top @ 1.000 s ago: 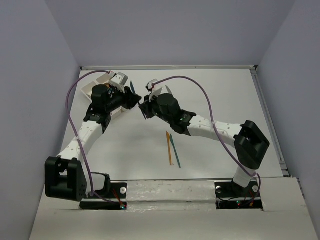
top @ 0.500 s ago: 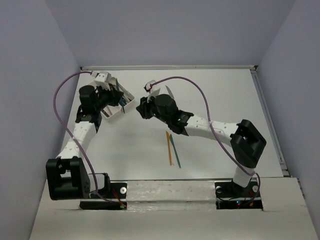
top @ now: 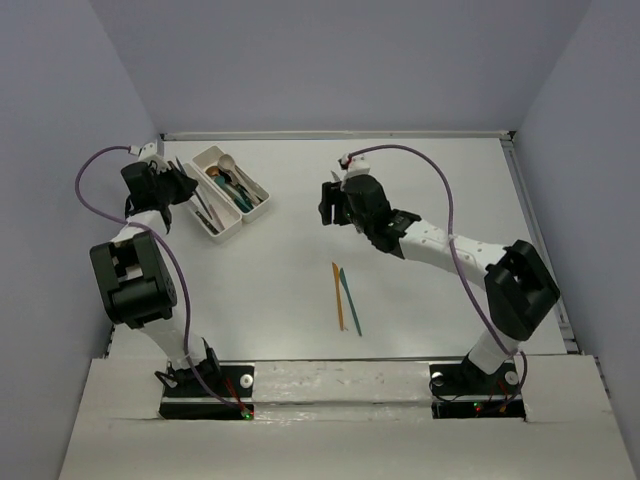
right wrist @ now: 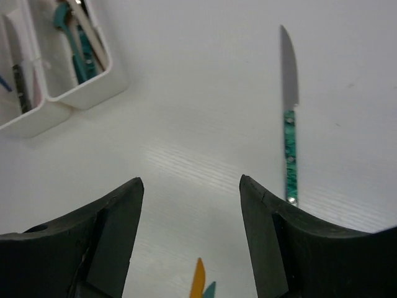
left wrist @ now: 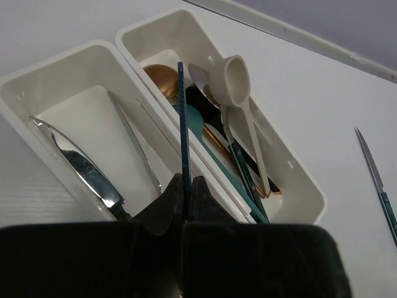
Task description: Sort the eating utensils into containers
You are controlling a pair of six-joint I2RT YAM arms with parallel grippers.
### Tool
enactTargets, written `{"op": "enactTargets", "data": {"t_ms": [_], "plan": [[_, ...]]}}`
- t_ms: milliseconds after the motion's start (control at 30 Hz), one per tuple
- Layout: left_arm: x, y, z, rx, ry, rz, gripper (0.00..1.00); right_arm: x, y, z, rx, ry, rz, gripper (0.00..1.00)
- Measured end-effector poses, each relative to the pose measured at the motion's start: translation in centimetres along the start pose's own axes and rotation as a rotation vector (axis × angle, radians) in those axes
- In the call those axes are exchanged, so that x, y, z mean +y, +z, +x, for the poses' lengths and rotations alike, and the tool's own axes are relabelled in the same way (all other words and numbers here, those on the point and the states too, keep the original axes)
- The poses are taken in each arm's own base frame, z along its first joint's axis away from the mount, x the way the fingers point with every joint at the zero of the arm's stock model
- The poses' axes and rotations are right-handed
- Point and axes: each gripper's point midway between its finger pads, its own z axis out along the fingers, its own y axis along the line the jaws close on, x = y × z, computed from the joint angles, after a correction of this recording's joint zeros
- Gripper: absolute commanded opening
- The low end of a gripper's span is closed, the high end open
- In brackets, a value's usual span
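My left gripper (left wrist: 188, 180) is shut on a thin blue knife (left wrist: 182, 118), seen edge-on, whose free end reaches over the wall between the two white containers (left wrist: 133, 74). In the top view this gripper (top: 176, 186) sits just left of the containers (top: 218, 228). The left tray holds silver knives (left wrist: 80, 164). The right tray holds a cream spoon (left wrist: 239, 93), a copper spoon (left wrist: 162, 77) and teal pieces. My right gripper (right wrist: 191, 183) hangs open and empty above the table. A green-handled knife (right wrist: 289, 136) lies just to its right. Ahead of its fingertips lie an orange knife (top: 337, 295) and a teal knife (top: 350, 300).
The grey walls stand close behind and left of the containers. A raised rail (top: 530, 220) runs along the table's right edge. The right arm's purple cable (top: 440, 195) loops over the table's back right.
The two grippers were together beside the containers. The left one shut and swung back to the left of them, baring the trays. The right one opened and drew away to the right.
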Motion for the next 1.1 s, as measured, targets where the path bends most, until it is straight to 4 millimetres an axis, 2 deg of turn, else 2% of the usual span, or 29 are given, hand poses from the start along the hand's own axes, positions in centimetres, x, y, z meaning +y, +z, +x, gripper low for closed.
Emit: {"op": "enactTargets", "data": {"t_ms": [100, 200, 267, 333, 367, 467, 567, 667, 767, 800, 833, 867, 933, 967, 1100], "plan": [[0.3, 1.0, 0.4, 0.005, -0.028, 0.001, 0.12, -4.8, 0.5, 0.9, 0.059, 0.030, 0.116, 0.79], [0.9, 2.2, 1.1, 0.019, -0.057, 0.001, 0.15, -7.9, 1.1, 2.1, 0.125, 0.035, 0.200, 0.80], [1.6, 3.0, 2.1, 0.038, -0.082, -0.006, 0.21, -9.2, 2.5, 3.1, 0.178, 0.026, 0.241, 0.80], [2.0, 3.4, 3.1, 0.060, -0.103, -0.015, 0.32, -10.1, 4.0, 4.4, 0.235, 0.004, 0.269, 0.80], [2.2, 3.5, 3.5, 0.067, -0.110, -0.019, 0.42, -10.5, 4.9, 5.2, 0.264, -0.010, 0.281, 0.80], [2.5, 3.5, 3.9, 0.073, -0.115, -0.030, 0.57, -11.5, 6.5, 7.2, 0.339, -0.041, 0.309, 0.81], [2.7, 3.4, 3.9, 0.068, -0.111, -0.041, 0.61, -12.5, 7.4, 9.7, 0.425, -0.067, 0.333, 0.81], [2.5, 3.0, 3.8, 0.063, -0.101, -0.044, 0.63, -13.0, 7.5, 11.1, 0.478, -0.080, 0.341, 0.78], [2.2, 2.4, 3.2, 0.048, -0.090, -0.046, 0.63, -12.9, 7.7, 11.0, 0.487, -0.094, 0.329, 0.69], [2.1, 2.3, 2.9, 0.041, -0.087, -0.049, 0.63, -13.1, 7.9, 11.0, 0.491, -0.095, 0.327, 0.55], [1.9, 1.9, 2.4, 0.029, -0.082, -0.051, 0.63, -13.1, 8.0, 11.0, 0.493, -0.097, 0.324, 0.46], [1.7, 1.5, 1.9, 0.014, -0.075, -0.053, 0.63, -13.0, 8.2, 10.9, 0.495, -0.104, 0.316, 0.27], [1.1, 0.7, 0.8, -0.014, -0.063, -0.054, 0.63, -12.9, 8.4, 10.9, 0.494, -0.108, 0.311, 0.07], [0.8, 0.3, 0.3, -0.027, -0.056, -0.051, 0.63, -12.8, 8.6, 10.9, 0.494, -0.108, 0.305, 0.00], [-0.8, -1.7, -2.2, -0.092, -0.018, -0.038, 0.61, -12.9, 8.6, 10.8, 0.494, -0.112, 0.304, 0.00]]}}
